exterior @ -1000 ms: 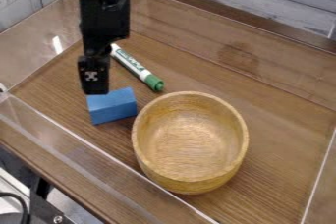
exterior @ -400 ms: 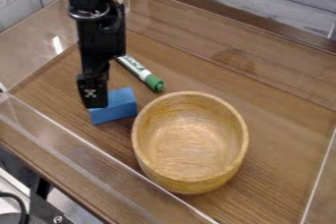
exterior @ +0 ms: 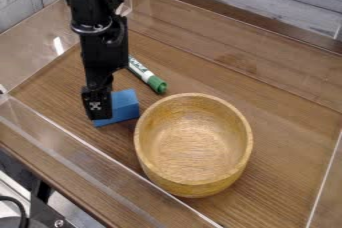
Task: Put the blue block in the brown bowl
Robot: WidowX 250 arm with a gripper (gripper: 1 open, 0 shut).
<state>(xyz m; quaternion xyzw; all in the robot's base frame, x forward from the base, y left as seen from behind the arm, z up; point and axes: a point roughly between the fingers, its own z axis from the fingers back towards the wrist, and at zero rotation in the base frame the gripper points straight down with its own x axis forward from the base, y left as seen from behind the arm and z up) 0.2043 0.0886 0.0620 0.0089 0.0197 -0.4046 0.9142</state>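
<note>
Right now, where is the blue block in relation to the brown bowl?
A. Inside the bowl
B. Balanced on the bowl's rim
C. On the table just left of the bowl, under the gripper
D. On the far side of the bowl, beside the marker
C: the blue block sits on the table left of the brown bowl, whose inside is empty, with the gripper lowered right at it.

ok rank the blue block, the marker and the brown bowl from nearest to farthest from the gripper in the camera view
From the gripper:
1. blue block, right at the fingertips.
2. marker, just behind and to the right.
3. brown bowl, farther right and nearer the camera.
</note>
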